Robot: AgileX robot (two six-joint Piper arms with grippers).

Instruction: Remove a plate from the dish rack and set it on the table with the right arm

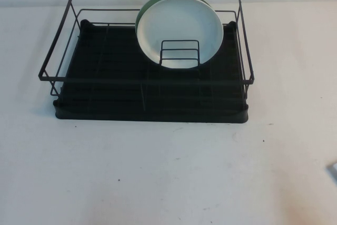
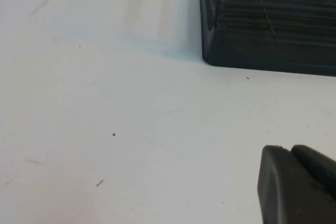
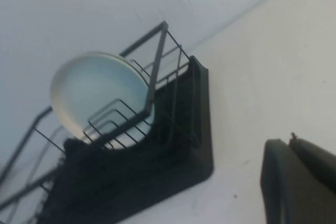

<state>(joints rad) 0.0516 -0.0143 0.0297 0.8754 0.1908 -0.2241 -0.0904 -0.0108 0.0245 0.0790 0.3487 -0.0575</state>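
A black wire dish rack [image 1: 147, 72] sits on a white table [image 1: 158, 177]. A white plate [image 1: 181, 32] stands on edge inside, leaning on a small wire divider [image 1: 179, 54] (a green plate [image 1: 141, 17] stands behind it). The left gripper [image 2: 296, 187] and right gripper [image 3: 299, 182] hover beside the rack; both are shut and empty.

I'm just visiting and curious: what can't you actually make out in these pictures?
- Green plate: high view, only a rim shows behind the white plate.
- Plates' lower edges: hidden by the divider in the rack.
- Left gripper: left wrist view, cut off by the frame's edge above the table.
- Right gripper: right wrist view, likewise cut off beside the rack.
- Both arms: outside the high view.
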